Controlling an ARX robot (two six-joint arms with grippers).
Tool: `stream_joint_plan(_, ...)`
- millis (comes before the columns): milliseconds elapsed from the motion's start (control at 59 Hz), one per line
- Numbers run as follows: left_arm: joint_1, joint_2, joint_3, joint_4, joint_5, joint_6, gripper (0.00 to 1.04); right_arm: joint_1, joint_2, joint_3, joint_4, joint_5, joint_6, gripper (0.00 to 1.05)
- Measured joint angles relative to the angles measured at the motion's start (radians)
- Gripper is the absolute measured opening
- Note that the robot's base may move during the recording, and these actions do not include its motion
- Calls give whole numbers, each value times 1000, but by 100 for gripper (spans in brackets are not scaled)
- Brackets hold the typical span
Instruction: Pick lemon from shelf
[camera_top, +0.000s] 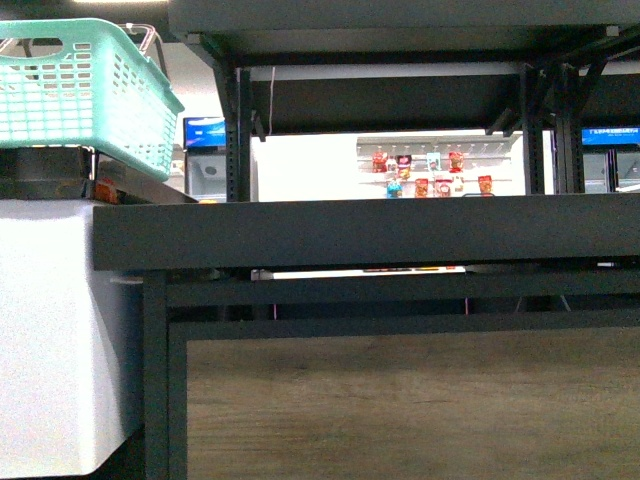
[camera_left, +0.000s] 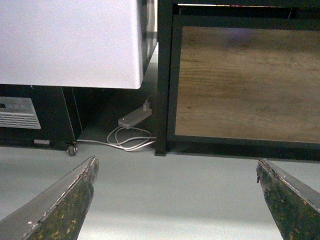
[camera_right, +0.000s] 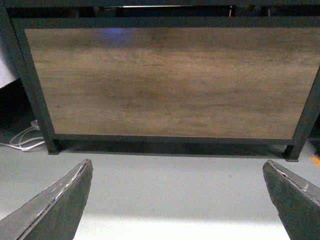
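The lemon is out of view in every frame. The black metal shelf (camera_top: 370, 232) fills the front view, its broad dark tier seen edge-on at eye level, with a wood panel below. Neither arm shows in the front view. My left gripper (camera_left: 176, 172) is open over the grey floor, near the shelf's front left post (camera_left: 164, 80). My right gripper (camera_right: 177, 172) is open too, with nothing between its fingers, facing the shelf's wood panel (camera_right: 170, 80).
A teal plastic basket (camera_top: 80, 90) sits on a white cabinet (camera_top: 50, 330) left of the shelf. A power strip with white cables (camera_left: 132, 127) lies on the floor by the post. Store shelves with packets (camera_top: 430, 172) show behind.
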Motion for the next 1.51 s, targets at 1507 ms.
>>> stream_joint_plan(1507, 0, 1, 0, 0, 0, 0, 97, 0, 0, 0, 0, -2, 0, 102)
